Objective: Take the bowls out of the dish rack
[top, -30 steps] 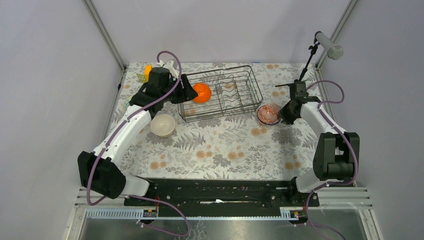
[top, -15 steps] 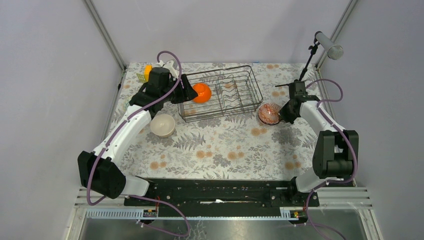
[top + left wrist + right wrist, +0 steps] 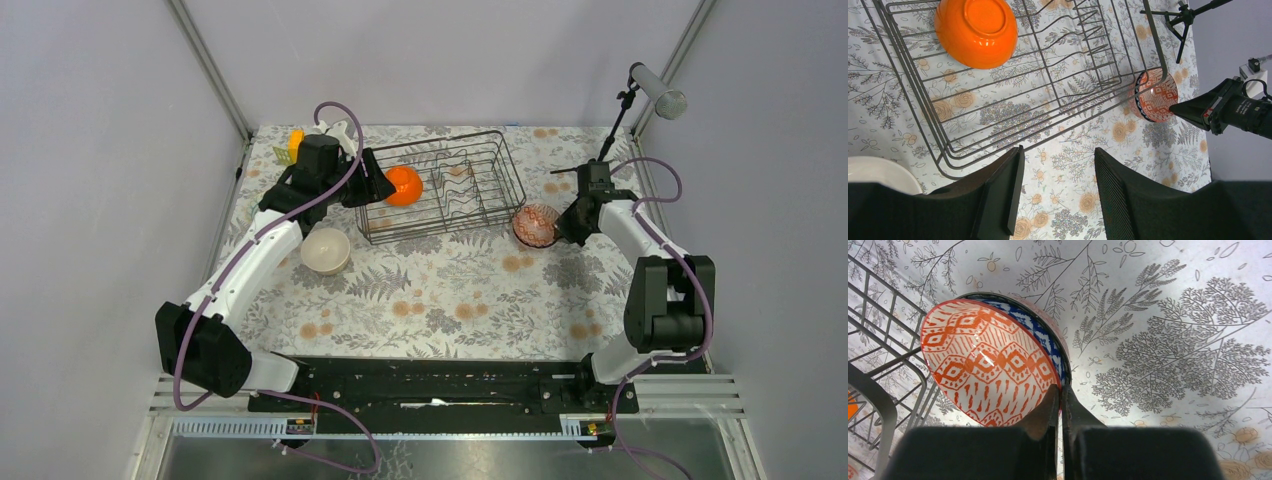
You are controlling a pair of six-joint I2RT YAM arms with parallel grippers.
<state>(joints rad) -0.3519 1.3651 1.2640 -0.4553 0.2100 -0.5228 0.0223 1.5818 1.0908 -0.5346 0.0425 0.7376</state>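
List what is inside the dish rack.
One orange bowl, base toward the left wrist camera, at the left end of the dish rack, plus wire dividers. The bowl's hollow is hidden.

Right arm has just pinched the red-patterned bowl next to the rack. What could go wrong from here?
1. The right gripper grips only the thin rim of the red-patterned bowl, which is tilted; it might pivot or slip when lifted.
2. It appears nested in a blue-patterned bowl, which could be dragged along or toppled.
3. The dish rack stands close beside it; a swing leftward might catch the wires.
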